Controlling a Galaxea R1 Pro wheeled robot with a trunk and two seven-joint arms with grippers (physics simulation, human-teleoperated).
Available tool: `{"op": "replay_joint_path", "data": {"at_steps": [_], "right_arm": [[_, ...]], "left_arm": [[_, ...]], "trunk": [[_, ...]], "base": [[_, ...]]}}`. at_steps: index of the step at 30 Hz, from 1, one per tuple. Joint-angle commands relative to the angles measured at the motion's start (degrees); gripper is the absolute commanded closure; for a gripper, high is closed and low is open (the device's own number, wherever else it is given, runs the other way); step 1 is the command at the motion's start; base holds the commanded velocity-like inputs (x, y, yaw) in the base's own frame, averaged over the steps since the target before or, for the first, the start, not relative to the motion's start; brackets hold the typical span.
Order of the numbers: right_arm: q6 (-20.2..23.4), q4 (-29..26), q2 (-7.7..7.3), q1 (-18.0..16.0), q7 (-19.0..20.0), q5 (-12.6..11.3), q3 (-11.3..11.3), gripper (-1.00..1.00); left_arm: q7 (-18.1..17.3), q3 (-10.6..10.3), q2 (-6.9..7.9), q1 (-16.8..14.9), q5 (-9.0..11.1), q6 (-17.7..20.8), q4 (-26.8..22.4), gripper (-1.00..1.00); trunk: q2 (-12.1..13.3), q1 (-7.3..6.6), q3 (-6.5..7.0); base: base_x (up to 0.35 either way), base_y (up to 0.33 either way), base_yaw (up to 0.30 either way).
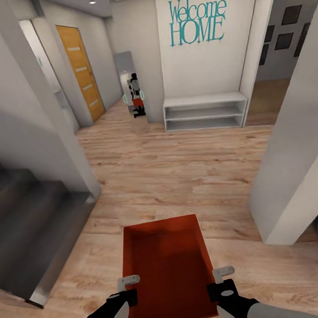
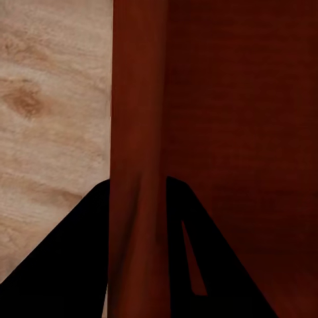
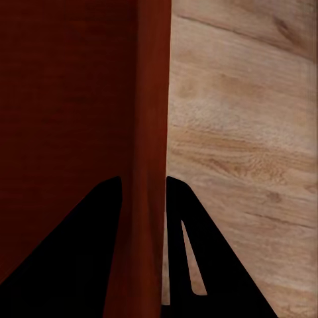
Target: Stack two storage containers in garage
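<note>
Carrying one storage container (image 1: pixel 168 269) low over the wood-plank floor (image 1: pixel 181 171), left hand (image 1: pixel 128 290) and right hand (image 1: pixel 220 281) each pinching a long side wall, we judge transport underway; next we steer toward the garage, probably past the hallway's wooden door (image 1: pixel 81 71).

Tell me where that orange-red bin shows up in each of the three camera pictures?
Head view: the storage container sits low in the middle, held between the left gripper and the right gripper.
Left wrist view: its wall runs between the fingers, its inside beside it.
Right wrist view: its other wall runs between the fingers.
Shared landmark: the wood-plank floor.
</note>
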Motion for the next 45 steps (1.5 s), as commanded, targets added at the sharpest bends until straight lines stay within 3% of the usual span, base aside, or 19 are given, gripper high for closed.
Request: {"op": "replay_joint_path", "data": {"at_steps": [1,45], "right_arm": [[-1.23,-0.06,-0.04,-0.06,-0.8,0.4,-0.58,1.0],[-1.23,-0.06,-0.04,-0.07,-0.8,0.4,-0.51,1.0]], "left_arm": [[0.75,4.1,0.67,-0.02,2.14,0.47,-0.04,1.0],[0.75,4.1,0.7,-0.02,2.14,0.44,-0.04,1.0]], "trunk": [[-0.06,0.05,-0.08],[-0.06,0.05,-0.08]], "base": [[0.323,0.0,-0.093],[0.323,0.0,-0.002]]}}
